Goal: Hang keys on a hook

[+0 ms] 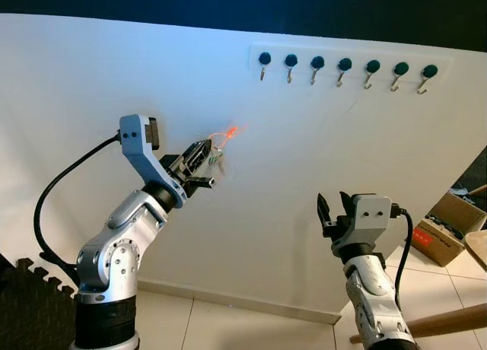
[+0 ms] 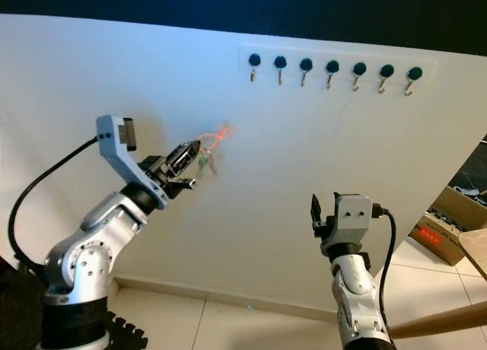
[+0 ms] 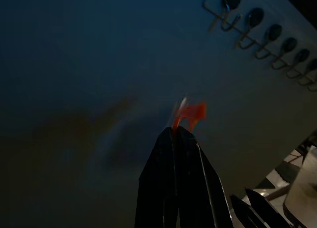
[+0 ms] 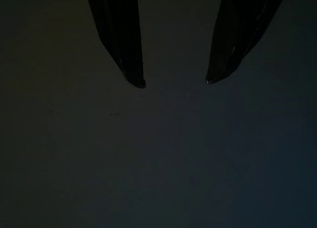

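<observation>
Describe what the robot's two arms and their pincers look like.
Both arms are silver metal with round joints and black bands. Each wrist carries a boxy grey camera housing fed by a looping black cable. The left pincer and right pincer each have two long, tapered black fingers.

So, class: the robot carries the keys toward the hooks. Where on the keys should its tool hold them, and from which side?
Grip the near end of the orange loop from the side, as the left tool does with the keys. This leaves the orange loop sticking out past the fingertips toward the hook rail, probably free to slip over a hook.
</observation>
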Controlling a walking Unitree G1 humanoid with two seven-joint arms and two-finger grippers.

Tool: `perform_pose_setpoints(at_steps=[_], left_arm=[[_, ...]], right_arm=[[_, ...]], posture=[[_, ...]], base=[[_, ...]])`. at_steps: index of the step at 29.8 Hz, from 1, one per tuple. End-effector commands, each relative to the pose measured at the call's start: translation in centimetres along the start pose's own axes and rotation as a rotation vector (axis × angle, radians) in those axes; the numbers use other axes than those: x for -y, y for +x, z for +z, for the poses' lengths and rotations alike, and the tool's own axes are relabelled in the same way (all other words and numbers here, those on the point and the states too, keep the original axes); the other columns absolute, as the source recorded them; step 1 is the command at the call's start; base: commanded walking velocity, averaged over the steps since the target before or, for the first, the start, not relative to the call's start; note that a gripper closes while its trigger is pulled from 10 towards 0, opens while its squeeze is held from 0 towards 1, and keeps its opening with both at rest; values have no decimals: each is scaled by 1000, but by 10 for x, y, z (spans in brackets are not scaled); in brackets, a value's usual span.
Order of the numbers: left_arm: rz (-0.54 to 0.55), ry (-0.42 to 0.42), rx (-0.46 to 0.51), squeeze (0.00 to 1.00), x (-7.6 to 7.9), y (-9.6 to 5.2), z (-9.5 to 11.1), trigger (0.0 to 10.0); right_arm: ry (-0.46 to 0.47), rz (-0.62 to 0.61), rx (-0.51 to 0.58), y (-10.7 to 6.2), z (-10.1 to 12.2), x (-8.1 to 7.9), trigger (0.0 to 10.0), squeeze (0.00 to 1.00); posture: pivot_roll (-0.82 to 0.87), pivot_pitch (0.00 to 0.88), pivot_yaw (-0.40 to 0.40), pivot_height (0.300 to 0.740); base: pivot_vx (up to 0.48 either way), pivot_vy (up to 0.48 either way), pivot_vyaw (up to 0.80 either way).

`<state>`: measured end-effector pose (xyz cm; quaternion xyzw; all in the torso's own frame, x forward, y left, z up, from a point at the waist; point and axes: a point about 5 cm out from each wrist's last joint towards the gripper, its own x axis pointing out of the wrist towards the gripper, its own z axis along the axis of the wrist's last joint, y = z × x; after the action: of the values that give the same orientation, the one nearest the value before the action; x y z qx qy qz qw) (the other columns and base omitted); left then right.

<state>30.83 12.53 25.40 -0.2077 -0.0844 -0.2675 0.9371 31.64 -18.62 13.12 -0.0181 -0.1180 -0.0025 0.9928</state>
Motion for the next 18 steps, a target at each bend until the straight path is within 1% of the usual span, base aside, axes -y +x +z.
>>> perform_pose_setpoints(at_steps=[1, 5, 6, 7, 8, 9, 10, 11, 12, 13, 14, 16, 17, 18], left_arm=[[-9, -7, 34, 0, 4, 4, 5, 10000], [-78, 177, 46, 0, 19, 14, 14, 10000], [-78, 177, 46, 0, 19, 14, 14, 10000], [-115, 287, 58, 0, 24, 19, 21, 10000], [-115, 287, 58, 0, 24, 19, 21, 10000], [-145, 369, 63, 0, 27, 21, 26, 10000], [-171, 430, 68, 0, 29, 24, 30, 10000], [-171, 430, 68, 0, 29, 24, 30, 10000], [-208, 511, 68, 0, 30, 28, 37, 10000], [-208, 511, 68, 0, 30, 28, 37, 10000], [-227, 551, 65, 0, 31, 30, 40, 10000], [-275, 661, 31, 0, 29, 36, 43, 10000], [-275, 661, 31, 0, 29, 36, 43, 10000], [-301, 694, 20, 0, 27, 38, 44, 10000]], right_arm=[[-1, -1, -26, -3, -5, 1, 10000, 0], [0, 2, -27, -3, -5, 0, 10000, 0], [0, 2, -27, -3, -5, 0, 10000, 0], [1, 3, -27, -3, -5, -1, 10000, 0], [1, 3, -27, -3, -5, -1, 10000, 0], [1, 4, -27, -2, -5, -1, 10000, 0], [1, 4, -27, -2, -5, -1, 10000, 0], [1, 4, -27, -2, -5, -1, 10000, 0], [1, 3, -27, -2, -5, -2, 10000, 0], [1, 3, -27, -2, -5, -2, 10000, 0], [2, 2, -26, -2, -5, -1, 10000, 0], [3, 0, -26, -1, -5, -2, 10000, 0], [3, 0, -26, -1, -5, -2, 10000, 0], [3, -1, -25, -1, -5, -2, 10000, 0]], posture=[[117, 123, -9, 740], [115, 127, -11, 740], [115, 127, -11, 740], [115, 127, -11, 740], [115, 127, -11, 740], [114, 128, -13, 740], [114, 128, -13, 740], [114, 128, -13, 740], [113, 128, -11, 740], [113, 128, -11, 740], [113, 128, -11, 740], [109, 128, -8, 740], [109, 128, -8, 740], [108, 127, -6, 740]], base=[[0, 0, 0], [0, 0, 0], [0, 0, 0], [0, 0, 0], [0, 0, 0], [0, 0, 0], [0, 0, 0], [0, 0, 0], [0, 0, 0], [0, 0, 0], [0, 0, 0], [0, 0, 0], [0, 0, 0], [0, 0, 0]])
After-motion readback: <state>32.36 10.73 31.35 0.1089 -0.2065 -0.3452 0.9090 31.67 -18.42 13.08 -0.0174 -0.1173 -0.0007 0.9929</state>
